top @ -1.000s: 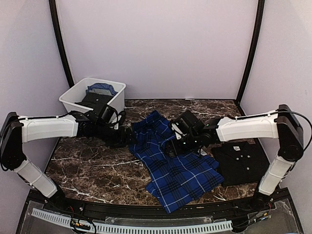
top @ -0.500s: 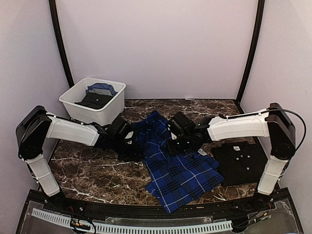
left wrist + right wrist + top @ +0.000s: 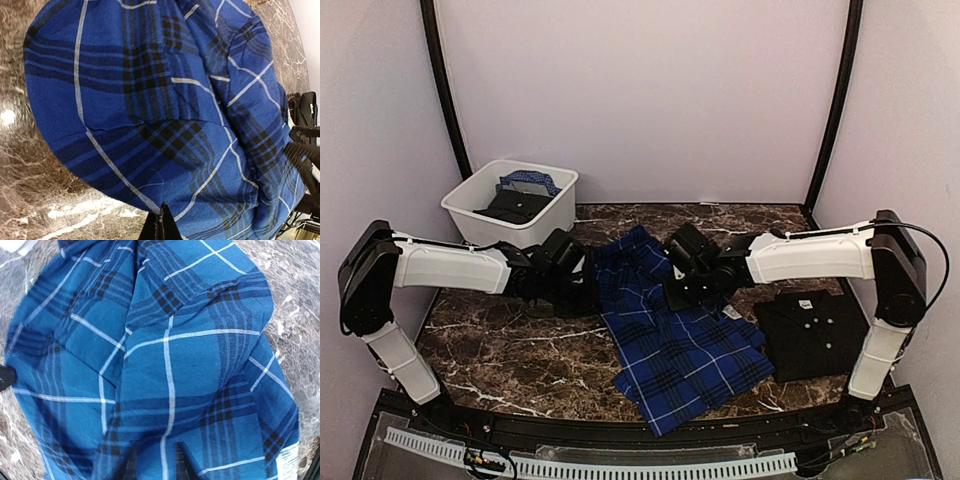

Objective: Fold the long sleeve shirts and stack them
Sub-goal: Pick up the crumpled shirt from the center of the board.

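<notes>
Starting a fold: the left end effector [image 3: 160,223] is pressed together on the plaid shirt [image 3: 682,350], and the right end effector [image 3: 156,460] is partly open over a bunched fold. Next, both should lift evenly across.

Soft, even overhead light leaves only faint shadows, a white glare patch sits on the tabletop [image 3: 7,117] up-left of the left jaws, and the shirt [image 3: 165,365] blurs close to the right jaws.
</notes>
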Available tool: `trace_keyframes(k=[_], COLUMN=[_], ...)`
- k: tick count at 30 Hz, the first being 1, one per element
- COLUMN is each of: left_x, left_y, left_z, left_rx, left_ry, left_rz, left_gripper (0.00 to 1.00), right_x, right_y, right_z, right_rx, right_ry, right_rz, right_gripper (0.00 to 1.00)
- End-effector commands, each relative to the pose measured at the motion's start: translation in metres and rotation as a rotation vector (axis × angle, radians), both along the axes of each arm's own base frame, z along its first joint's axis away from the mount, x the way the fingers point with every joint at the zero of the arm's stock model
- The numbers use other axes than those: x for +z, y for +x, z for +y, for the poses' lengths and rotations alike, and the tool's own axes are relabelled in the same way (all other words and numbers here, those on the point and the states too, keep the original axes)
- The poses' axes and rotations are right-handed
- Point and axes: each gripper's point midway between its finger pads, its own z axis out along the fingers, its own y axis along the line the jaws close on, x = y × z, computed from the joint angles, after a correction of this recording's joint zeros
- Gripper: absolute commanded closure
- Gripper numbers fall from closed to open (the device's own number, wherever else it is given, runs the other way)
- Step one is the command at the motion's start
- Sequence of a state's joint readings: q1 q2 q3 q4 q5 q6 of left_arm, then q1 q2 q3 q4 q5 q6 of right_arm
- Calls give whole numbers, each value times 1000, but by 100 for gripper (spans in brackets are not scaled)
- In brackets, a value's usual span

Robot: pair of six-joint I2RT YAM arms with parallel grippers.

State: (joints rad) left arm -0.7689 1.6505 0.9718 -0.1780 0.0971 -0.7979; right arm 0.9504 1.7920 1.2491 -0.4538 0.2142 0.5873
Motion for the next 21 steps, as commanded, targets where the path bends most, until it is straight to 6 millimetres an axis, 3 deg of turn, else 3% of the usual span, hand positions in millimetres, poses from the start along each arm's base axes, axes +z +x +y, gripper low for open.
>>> trace_keyframes(k=[1,4,7,10,13,16,19,21], left_x=[21,22,27,33,42,50,65,79], left_y=[5,5,8,11,14,18,23,26], left_z=[4,0,-2,-2,0,5,8,9], left_rx=[-16,-30,-32,-34,-32,-32,-27,-38], left_ry=[35,27,22,29,48,76,98,108], left_rz=[-59,-55,-62,-78,-103,-131,-168,-203], left_gripper=[100,100,100,100,100,100,100,100], right_x=[25,22,2,-13,-17,-14,5,25], right_y=[-5,-20,-28,-22,-12,-3,10,21], right_z=[17,30,32,20,9,3,-12,-25], right_rx=[35,73,67,20,-14,-34,-87,-134], right_ry=[66,51,3,-76,-119,-119,-134,-135], right_rz=[-17,-13,19,14,1,-6,-58,-107], right_gripper=[52,36,35,39,49,69,96,100])
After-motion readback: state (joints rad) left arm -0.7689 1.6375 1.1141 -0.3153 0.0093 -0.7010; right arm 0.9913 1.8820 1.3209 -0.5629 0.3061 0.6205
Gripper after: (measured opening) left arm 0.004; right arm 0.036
